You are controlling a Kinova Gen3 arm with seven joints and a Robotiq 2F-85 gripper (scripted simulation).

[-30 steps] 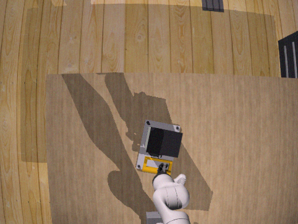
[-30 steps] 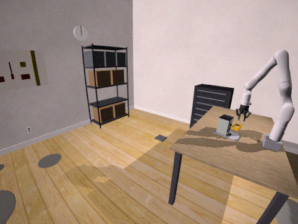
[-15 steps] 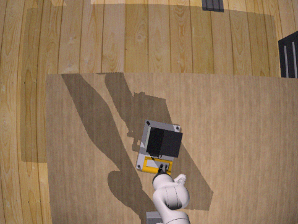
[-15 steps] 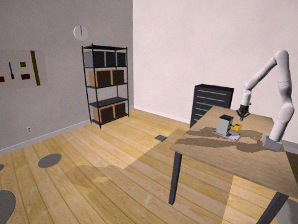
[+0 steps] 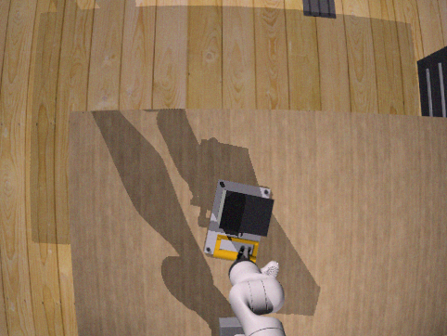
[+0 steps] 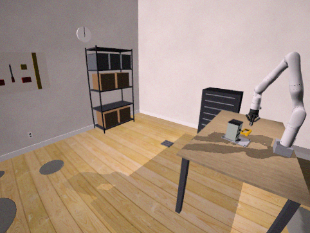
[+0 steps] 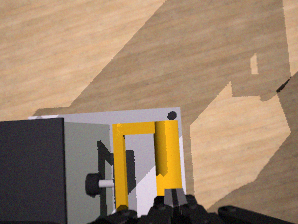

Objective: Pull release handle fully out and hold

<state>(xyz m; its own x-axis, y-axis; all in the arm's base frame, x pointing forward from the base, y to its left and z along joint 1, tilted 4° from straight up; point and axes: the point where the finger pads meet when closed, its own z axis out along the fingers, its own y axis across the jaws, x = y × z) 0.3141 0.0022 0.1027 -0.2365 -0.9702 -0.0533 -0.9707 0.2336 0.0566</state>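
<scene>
Wrist view shows the pincer (image 7: 172,196) at 6 o'clock with its tips pinched fully together, apparently gripping nothing, right at the near end of the release handle (image 7: 166,150) grip. That yellow bar runs on toward 12 o'clock, so its long axis is in line with the tips, not across them. The dark housing (image 7: 30,170) lies at 9 o'clock on the desk (image 7: 75,50), so I judge the pull goes toward 3 o'clock.

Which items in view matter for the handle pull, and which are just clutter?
Job:
yellow release handle
grey housing
base plate
hand, shut, holding nothing
table

Clutter:
shelf rack
drawer cabinet
wall clock
floor vent
</scene>
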